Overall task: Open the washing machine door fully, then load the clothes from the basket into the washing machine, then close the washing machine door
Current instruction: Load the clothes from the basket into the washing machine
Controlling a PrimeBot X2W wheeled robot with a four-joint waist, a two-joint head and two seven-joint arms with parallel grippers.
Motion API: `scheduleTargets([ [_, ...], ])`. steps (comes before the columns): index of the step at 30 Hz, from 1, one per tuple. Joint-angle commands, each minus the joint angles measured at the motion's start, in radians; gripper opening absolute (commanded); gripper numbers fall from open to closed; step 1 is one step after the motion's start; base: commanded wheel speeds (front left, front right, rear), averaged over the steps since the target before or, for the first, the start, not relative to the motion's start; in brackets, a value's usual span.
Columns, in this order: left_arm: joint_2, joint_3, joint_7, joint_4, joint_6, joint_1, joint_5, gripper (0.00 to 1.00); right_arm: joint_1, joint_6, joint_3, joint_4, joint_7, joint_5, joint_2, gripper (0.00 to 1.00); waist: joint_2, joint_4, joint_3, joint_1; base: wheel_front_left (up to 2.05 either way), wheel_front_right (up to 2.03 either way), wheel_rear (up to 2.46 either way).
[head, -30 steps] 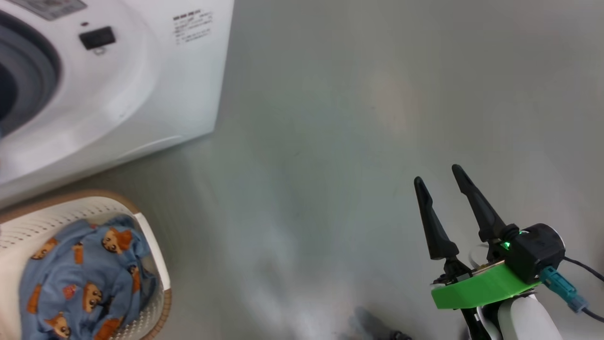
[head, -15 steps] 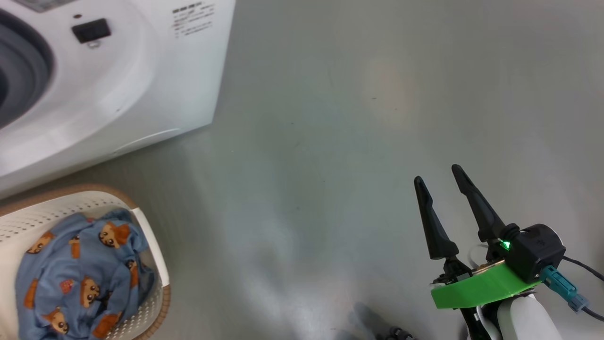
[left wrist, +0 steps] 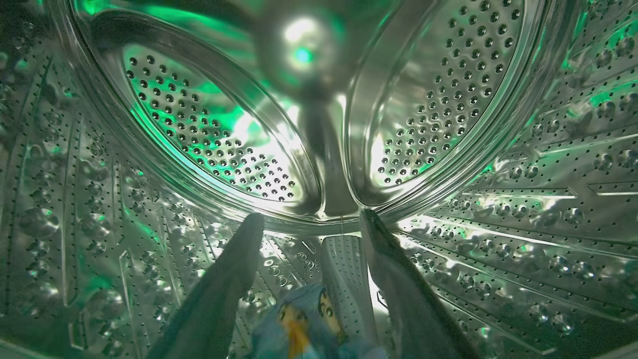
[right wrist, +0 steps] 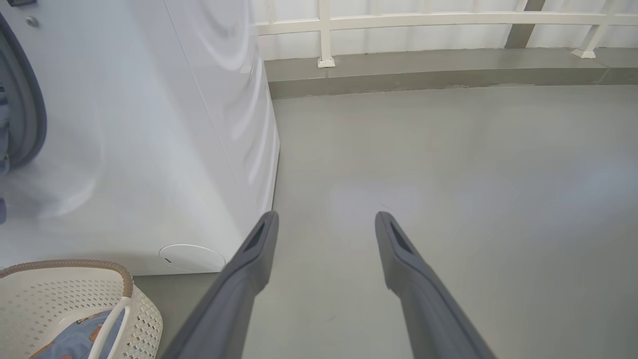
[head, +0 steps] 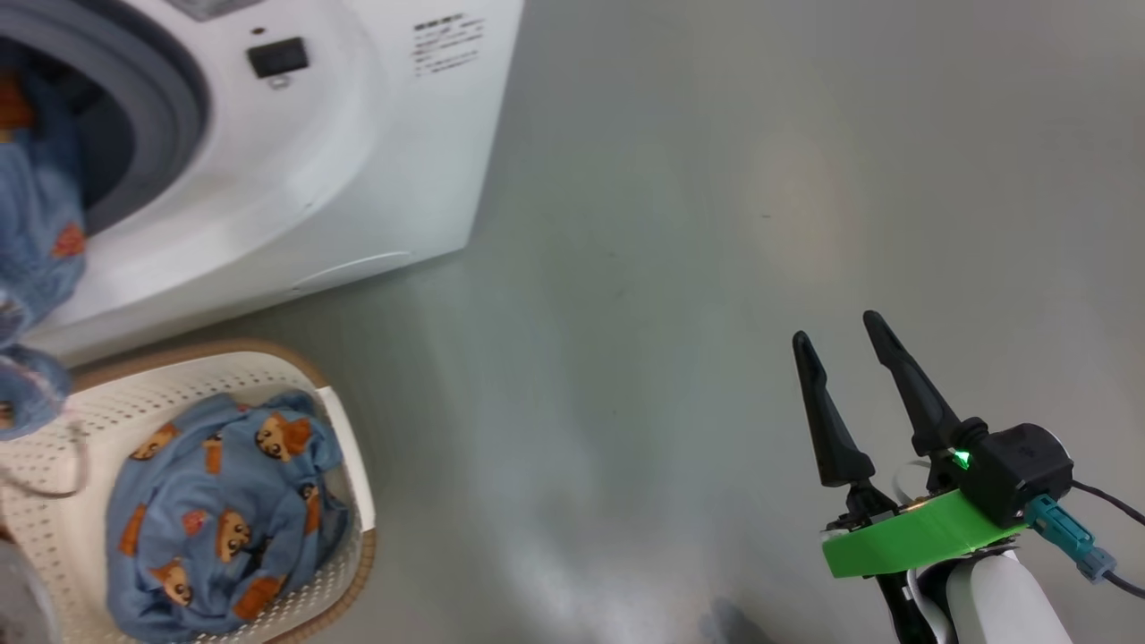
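While left gripper (left wrist: 311, 217) gapes in washing machine (left wrist: 209, 139), clothes (left wrist: 299, 324) low between fingers (left wrist: 219, 289)

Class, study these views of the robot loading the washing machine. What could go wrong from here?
1. A garment hangs out over the washing machine's opening; it could slip out or get pinched when the machine is closed.
2. Fabric lies between the open left claw's fingers and might be dragged out as it withdraws.
3. More clothes remain in the basket.
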Motion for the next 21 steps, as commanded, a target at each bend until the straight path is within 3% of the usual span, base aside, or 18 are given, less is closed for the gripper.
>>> scheduleTargets([
  [1,0.033,-0.004,-0.005,-0.016,0.020,0.027,0.005,1.00,-0.007,0.002,0.010,-0.014,-0.005,-0.012,-0.012,1.00,-0.0001,0.030,-0.025,0.0000,0.00,0.00,0.00],
  [7,-0.031,-0.012,-0.005,-0.047,0.035,0.089,-0.010,1.00,-0.009,0.002,-0.009,0.004,-0.005,-0.024,-0.012,1.00,-0.0001,0.086,-0.048,0.0000,0.00,0.00,0.00],
  [21,-0.161,-0.039,-0.005,-0.220,-0.016,0.289,-0.050,1.00,-0.025,0.002,-0.071,0.000,-0.005,-0.060,-0.012,1.00,-0.0001,0.208,-0.072,0.0000,0.00,0.00,0.00],
])
